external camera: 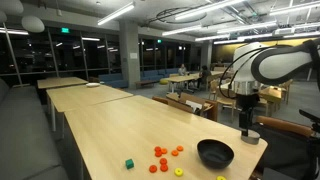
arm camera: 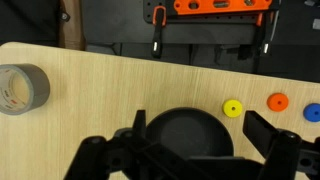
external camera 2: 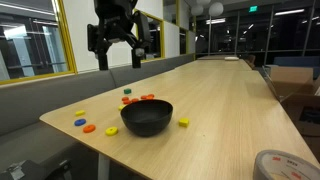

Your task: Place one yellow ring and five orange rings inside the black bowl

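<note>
Released pincer hangs over the black bowl.
Its jaws are spread wide, gripping nothing. The orange rings lie scattered on the tabletop just beside the bowl; the yellow ring rests nearby.

My gripper comes in from the bottom of the frame, its two dark fingers spread wide. The black bowl sits at lower centre, in the gap between them, on the pale wooden table. Right of the bowl lie the yellow ring, then an orange ring, then a blue ring cut by the right edge. A roll of grey tape lies at the left edge.
</note>
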Robot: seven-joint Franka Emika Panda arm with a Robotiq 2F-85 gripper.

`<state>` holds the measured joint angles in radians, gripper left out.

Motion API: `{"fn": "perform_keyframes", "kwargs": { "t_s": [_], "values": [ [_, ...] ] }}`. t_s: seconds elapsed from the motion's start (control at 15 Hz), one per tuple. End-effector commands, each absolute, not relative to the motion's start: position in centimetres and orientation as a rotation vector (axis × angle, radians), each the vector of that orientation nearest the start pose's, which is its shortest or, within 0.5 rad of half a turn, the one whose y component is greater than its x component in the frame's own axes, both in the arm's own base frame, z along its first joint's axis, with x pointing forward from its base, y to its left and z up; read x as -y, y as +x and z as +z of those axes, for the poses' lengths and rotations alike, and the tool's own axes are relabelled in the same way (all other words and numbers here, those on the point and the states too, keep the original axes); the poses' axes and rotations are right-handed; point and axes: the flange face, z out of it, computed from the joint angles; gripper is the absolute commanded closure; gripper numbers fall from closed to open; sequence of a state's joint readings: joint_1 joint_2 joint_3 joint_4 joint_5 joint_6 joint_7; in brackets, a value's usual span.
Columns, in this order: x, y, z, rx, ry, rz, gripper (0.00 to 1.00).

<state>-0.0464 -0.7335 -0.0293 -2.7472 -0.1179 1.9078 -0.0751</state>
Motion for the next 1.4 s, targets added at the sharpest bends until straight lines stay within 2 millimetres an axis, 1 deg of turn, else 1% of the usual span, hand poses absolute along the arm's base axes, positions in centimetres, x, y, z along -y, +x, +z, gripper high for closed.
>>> {"fn": "perform_keyframes", "kwargs": {
  "t_s": [0.0,0.27,0.33,0.47,0.67,0.8,1.07,1.2,1.33],
  "values": [
    [3.1,30.7,41.9,0.085,-3.217,0.178,0.0],
    [3.1,30.7,41.9,0.084,-3.218,0.174,0.0],
    [2.7,31.0,41.8,0.094,-3.218,0.161,0.0],
    [1.2,32.0,41.0,0.101,-3.225,0.154,0.0],
    [-1.6,34.1,40.7,0.086,-3.243,0.05,0.0],
    [-4.0,36.0,40.5,0.094,-3.248,-0.027,0.0],
    [-9.1,39.2,39.6,0.173,-3.239,-0.13,0.0],
    [-11.1,40.7,39.1,0.204,-3.212,-0.174,0.0],
    [-12.5,41.9,38.2,0.221,-3.178,-0.19,0.0]
  ]
}}
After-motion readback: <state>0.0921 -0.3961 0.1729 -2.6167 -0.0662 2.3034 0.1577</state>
